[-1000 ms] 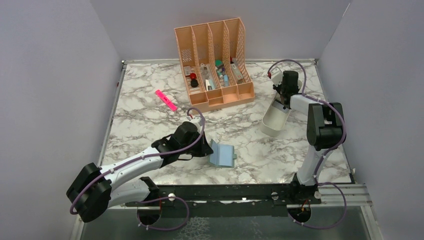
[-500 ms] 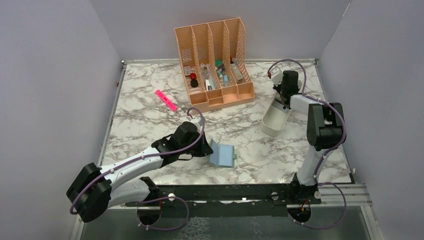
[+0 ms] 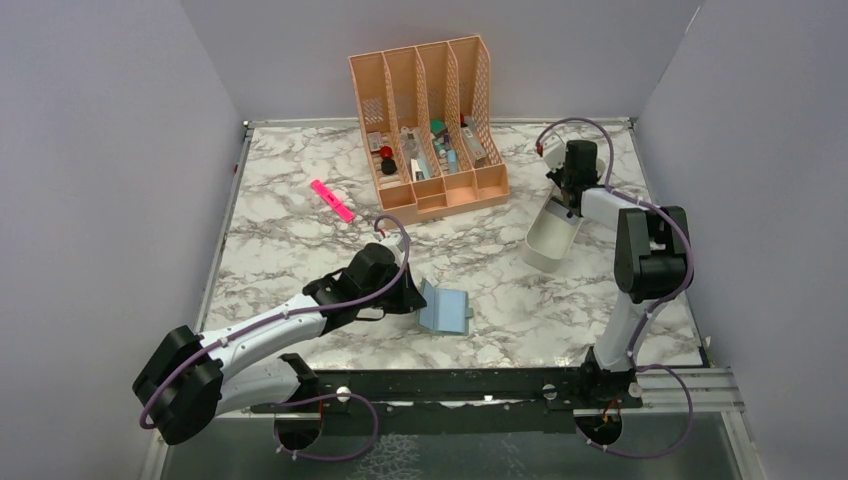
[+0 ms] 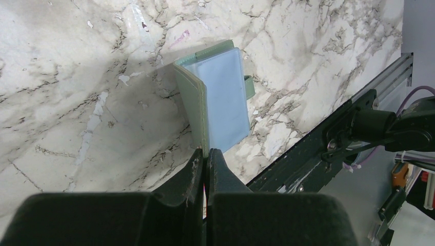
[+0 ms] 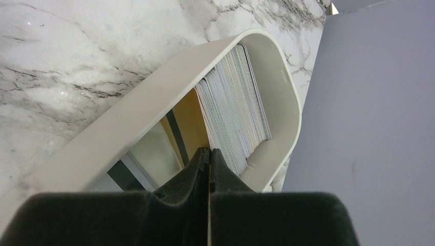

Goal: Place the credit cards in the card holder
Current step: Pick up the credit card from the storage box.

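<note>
The grey-green card holder (image 3: 447, 312) lies open on the marble near the front, its blue-grey pockets up; it also shows in the left wrist view (image 4: 220, 97). My left gripper (image 3: 412, 298) is shut on its raised left cover, and in the left wrist view (image 4: 206, 152) the green edge runs into the closed jaws. The credit cards (image 5: 236, 102) stand stacked on edge in the white tray (image 5: 154, 107). My right gripper (image 5: 209, 150) is inside the tray (image 3: 548, 250), shut at the stack's top edge on a gold card (image 5: 192, 120).
A peach slotted organizer (image 3: 430, 120) with small items stands at the back centre. A pink highlighter (image 3: 332, 200) lies at the left. The black rail (image 4: 328, 143) runs along the near table edge, close to the card holder. Grey walls enclose three sides.
My right gripper has closed in the tray. The left arm and the card holder have not moved.
</note>
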Controlling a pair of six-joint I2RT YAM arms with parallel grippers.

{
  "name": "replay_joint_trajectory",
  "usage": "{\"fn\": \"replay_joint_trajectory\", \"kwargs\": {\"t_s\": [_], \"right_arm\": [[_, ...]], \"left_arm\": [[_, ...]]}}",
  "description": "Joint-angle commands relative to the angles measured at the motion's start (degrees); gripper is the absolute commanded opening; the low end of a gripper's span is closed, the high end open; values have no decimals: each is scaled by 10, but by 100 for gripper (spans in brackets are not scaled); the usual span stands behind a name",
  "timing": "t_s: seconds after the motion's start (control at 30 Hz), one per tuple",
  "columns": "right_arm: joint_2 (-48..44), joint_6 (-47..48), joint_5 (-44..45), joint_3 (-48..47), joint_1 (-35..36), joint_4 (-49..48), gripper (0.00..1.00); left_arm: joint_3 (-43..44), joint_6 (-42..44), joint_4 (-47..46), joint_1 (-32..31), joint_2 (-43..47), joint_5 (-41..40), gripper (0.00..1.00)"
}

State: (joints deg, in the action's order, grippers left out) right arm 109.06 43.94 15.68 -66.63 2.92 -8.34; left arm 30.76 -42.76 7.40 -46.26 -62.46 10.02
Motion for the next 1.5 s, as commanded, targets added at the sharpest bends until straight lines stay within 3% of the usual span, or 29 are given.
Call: {"fn": "replay_joint_trajectory", "kwargs": {"t_s": [0.0,0.17,0.53,0.83,1.1,1.17,1.3,1.47], "right_arm": [[-45,-30,-4,-25,-4,22,4],[-85,-79,-51,-24,1,69,4],[-156,-168,-53,-60,45,208,1],[-182,-303,151,-111,225,334,1],[-194,-440,211,-125,342,449,1],[-203,-472,183,-109,359,454,1],[-257,-515,45,-44,365,415,1],[-362,-574,-169,77,365,273,1]], "left_arm": [[9,0,-20,-1,1,6,4],[10,-4,-23,-1,-1,10,4],[-23,-19,-45,-1,-8,-26,2],[-69,-43,-82,10,-12,-44,0],[-99,-72,-99,25,10,-39,0],[-102,-76,-101,30,13,-34,0],[-98,-75,-87,37,19,-36,0],[-102,-76,-71,44,28,-49,0]]}}
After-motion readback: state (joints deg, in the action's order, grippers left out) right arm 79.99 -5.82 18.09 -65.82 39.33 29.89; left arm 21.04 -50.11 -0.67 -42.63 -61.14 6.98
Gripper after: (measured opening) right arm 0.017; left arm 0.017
